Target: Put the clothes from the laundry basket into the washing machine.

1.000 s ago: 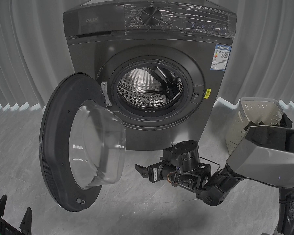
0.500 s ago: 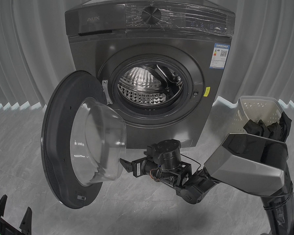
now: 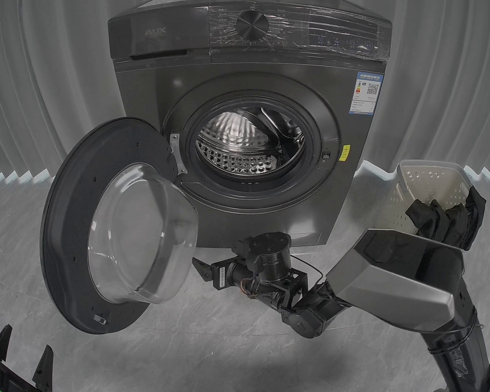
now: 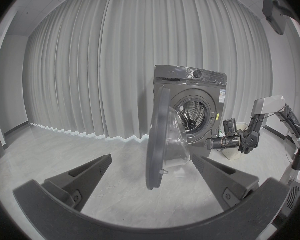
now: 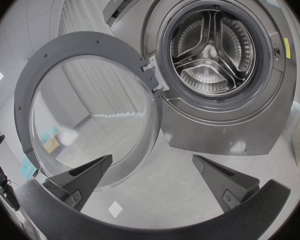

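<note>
Washing machine door (image 3: 65,235) open left; right gripper (image 3: 200,268) just beside it, jaws apart, empty. Left gripper (image 3: 23,350) jaws apart; clothes (image 3: 446,219) in laundry basket (image 3: 419,183).

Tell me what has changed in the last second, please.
The door swung wider open, toward the robot's left. The open right gripper moved left with it, close to its glass, holding nothing. The washing machine, the laundry basket with its dark clothes and the left gripper kept their places.
</note>
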### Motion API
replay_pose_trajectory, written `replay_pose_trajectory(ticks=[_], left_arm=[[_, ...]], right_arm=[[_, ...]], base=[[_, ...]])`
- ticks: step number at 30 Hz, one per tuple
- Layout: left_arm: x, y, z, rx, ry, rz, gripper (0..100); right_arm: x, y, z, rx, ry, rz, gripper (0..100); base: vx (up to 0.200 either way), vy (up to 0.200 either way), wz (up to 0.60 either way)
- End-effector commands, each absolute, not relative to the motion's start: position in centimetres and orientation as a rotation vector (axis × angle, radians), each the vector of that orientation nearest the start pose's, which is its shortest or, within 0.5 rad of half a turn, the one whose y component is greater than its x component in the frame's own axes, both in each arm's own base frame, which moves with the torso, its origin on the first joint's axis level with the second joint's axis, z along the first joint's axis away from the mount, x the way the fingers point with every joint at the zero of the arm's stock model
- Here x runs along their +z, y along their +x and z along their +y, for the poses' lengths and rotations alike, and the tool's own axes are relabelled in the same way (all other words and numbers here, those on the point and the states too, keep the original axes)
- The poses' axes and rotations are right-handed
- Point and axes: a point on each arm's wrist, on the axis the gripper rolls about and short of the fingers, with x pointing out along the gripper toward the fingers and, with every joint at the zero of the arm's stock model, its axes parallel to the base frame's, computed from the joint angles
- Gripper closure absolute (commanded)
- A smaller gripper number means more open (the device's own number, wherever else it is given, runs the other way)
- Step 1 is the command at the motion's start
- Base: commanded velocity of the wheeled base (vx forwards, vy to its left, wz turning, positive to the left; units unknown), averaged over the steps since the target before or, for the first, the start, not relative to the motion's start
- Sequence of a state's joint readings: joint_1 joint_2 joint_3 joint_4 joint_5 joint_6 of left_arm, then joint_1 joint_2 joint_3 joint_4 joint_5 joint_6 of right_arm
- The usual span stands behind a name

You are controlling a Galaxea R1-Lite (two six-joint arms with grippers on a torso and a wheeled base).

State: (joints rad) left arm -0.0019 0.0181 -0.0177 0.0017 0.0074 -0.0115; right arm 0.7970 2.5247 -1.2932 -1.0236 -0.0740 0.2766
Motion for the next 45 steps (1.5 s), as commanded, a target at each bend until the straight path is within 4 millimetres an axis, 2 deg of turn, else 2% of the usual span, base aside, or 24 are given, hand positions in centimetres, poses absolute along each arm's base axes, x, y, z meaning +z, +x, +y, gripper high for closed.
replay_pose_trajectory(ticks=[1,3,6,7,9,10,11,12,14,15,18,22,23,27,29,30,36,38,43,45], left_arm=[[7.6,-2.3,0.0,0.006,-0.012,0.000,0],[7.6,-2.3,0.0,0.006,-0.012,0.000,0],[7.6,-2.3,0.0,0.006,-0.012,0.000,0],[7.6,-2.3,0.0,0.006,-0.012,0.000,0],[7.6,-2.3,0.0,0.006,-0.014,0.000,0],[7.6,-2.3,0.0,0.006,-0.014,0.000,0],[7.6,-2.3,0.0,0.006,-0.012,0.000,0],[7.6,-2.3,0.0,0.006,-0.012,0.000,0],[7.6,-2.3,0.0,0.006,-0.012,0.000,0],[7.6,-2.3,0.0,0.005,-0.014,0.000,0],[7.6,-2.3,0.0,0.006,-0.012,0.000,0],[7.6,-2.3,0.0,0.005,-0.012,0.000,0],[7.6,-2.3,0.0,0.005,-0.012,0.000,0],[7.6,-2.3,0.0,0.006,-0.012,0.000,0],[7.6,-2.3,0.0,0.005,-0.012,0.000,0],[7.6,-2.3,0.0,0.006,-0.012,0.000,0],[7.6,-2.3,0.0,0.006,-0.012,0.000,0],[7.6,-2.3,0.0,0.005,-0.012,0.000,0],[7.6,-2.3,0.0,0.005,-0.012,0.000,0],[7.6,-2.3,0.0,0.005,-0.012,0.000,0]], right_arm=[[5.3,33.3,30.5,0.636,0.182,0.249,0],[8.2,32.4,27.5,0.601,0.162,0.226,0],[10.8,31.3,23.5,0.528,0.138,0.197,0],[10.8,31.3,23.5,0.528,0.138,0.197,0],[13.3,29.8,19.9,0.477,0.147,0.168,0],[13.3,29.8,19.9,0.477,0.147,0.168,0],[14.4,28.9,17.8,0.443,0.148,0.152,0],[15.1,27.9,16.5,0.428,0.145,0.139,0],[15.7,27.0,15.5,0.416,0.141,0.132,0],[16.3,25.6,13.9,0.393,0.136,0.125,0],[17.1,23.0,11.9,0.375,0.138,0.105,0],[17.4,20.7,9.6,0.338,0.128,0.089,0],[17.5,19.5,8.4,0.311,0.111,0.072,0],[17.6,17.1,5.9,0.249,0.090,0.034,0],[17.6,16.5,5.5,0.244,0.088,0.028,0],[17.5,15.0,4.9,0.239,0.089,0.011,0],[16.2,10.9,2.5,0.162,0.066,-0.033,0],[15.6,9.0,1.7,0.149,0.047,-0.070,0],[15.6,7.2,0.9,0.106,0.033,-0.120,0],[15.1,5.7,0.7,0.101,0.026,-0.115,0]], base=[[0.000,0.000,0.00],[0.000,0.000,0.00],[0.000,0.000,0.00],[0.000,0.000,0.00],[0.000,0.000,0.00],[0.000,0.000,0.00],[0.000,0.000,0.00],[0.000,0.000,0.00],[0.000,0.000,0.00],[0.000,0.000,0.00],[0.000,0.000,0.00],[0.000,0.000,0.00],[0.000,0.000,0.00],[0.000,0.000,0.00],[0.000,0.000,0.00],[0.000,0.000,0.00],[0.000,0.000,0.00],[0.000,0.000,0.00],[0.000,0.000,0.00],[0.000,0.000,0.00]])
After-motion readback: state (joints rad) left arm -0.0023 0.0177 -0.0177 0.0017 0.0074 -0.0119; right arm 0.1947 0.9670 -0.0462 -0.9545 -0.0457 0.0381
